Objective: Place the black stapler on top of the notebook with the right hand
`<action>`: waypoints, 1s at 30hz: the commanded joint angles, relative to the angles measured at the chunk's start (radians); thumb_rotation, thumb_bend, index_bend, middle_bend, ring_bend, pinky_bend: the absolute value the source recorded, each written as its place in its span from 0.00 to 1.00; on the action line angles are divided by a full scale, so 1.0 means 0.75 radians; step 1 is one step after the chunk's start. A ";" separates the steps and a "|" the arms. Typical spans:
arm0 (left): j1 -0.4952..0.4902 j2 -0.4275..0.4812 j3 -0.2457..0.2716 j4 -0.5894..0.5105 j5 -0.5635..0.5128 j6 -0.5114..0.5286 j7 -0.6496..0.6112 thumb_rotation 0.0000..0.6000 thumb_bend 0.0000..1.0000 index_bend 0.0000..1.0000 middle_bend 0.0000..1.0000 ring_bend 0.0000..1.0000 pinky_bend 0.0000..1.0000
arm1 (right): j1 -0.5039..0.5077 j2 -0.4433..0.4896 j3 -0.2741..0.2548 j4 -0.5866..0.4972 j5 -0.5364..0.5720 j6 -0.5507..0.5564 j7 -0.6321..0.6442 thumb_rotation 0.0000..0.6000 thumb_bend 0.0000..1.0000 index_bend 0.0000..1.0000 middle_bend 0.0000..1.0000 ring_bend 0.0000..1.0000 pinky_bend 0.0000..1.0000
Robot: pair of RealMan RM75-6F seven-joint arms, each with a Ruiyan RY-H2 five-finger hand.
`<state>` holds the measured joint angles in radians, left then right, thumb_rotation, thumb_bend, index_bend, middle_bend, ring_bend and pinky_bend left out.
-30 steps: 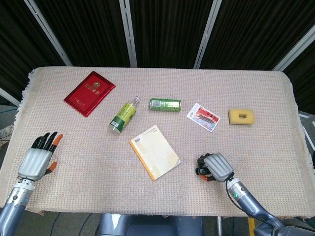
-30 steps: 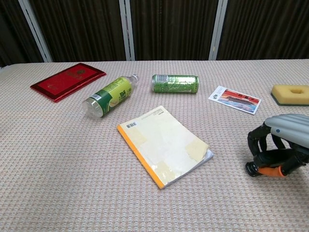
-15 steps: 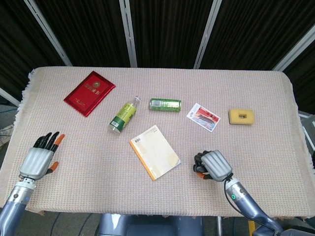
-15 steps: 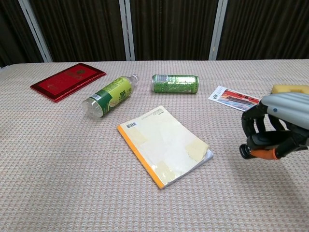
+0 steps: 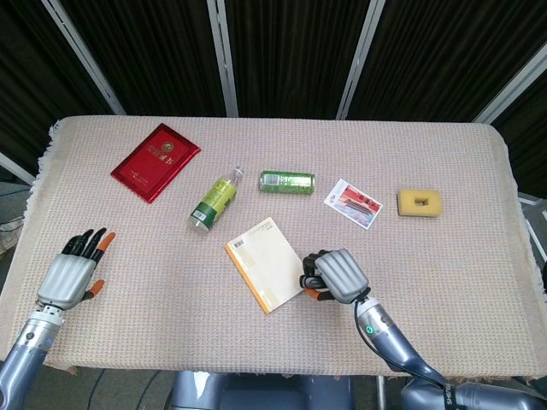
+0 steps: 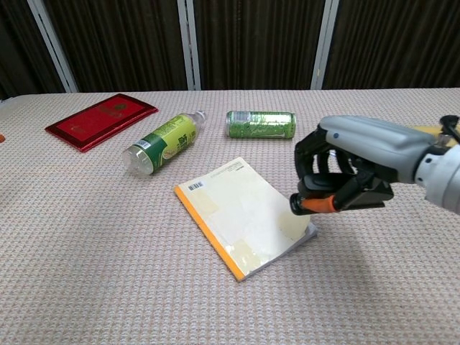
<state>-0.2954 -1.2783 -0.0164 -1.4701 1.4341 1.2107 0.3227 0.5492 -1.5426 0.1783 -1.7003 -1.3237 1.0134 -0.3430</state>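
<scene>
Beige woven tablecloth (image 5: 444, 282): right hand (image 6: 343, 172) grips black stapler (image 6: 332, 195) above notebook (image 6: 243, 214) corner; next, lower and release. Left hand (image 5: 70, 272) rests, fingers spread.

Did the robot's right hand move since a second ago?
Yes. The right hand, gripping the black stapler, has moved left toward the notebook. It now sits at the notebook's right edge, raised off the table in the chest view.

Dark curtains (image 5: 291, 51), beige-clothed table (image 5: 479, 256)
</scene>
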 commanded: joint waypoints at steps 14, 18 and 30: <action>-0.022 -0.010 0.011 0.050 0.000 -0.039 -0.037 1.00 0.31 0.00 0.00 0.00 0.13 | 0.175 -0.304 0.085 0.181 0.222 -0.076 -0.138 1.00 0.25 0.71 0.54 0.52 0.68; -0.025 -0.008 0.010 0.061 -0.002 -0.043 -0.056 1.00 0.31 0.00 0.00 0.00 0.13 | 0.214 -0.361 0.102 0.223 0.266 -0.087 -0.163 1.00 0.25 0.71 0.54 0.52 0.68; -0.030 0.001 0.012 0.081 -0.007 -0.052 -0.106 1.00 0.31 0.00 0.00 0.00 0.13 | 0.331 -0.497 0.147 0.357 0.378 -0.130 -0.221 1.00 0.25 0.71 0.54 0.52 0.68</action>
<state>-0.3181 -1.2773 -0.0079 -1.4094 1.4290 1.1716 0.2431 0.7912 -1.9075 0.2840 -1.4416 -1.0484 0.9220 -0.5055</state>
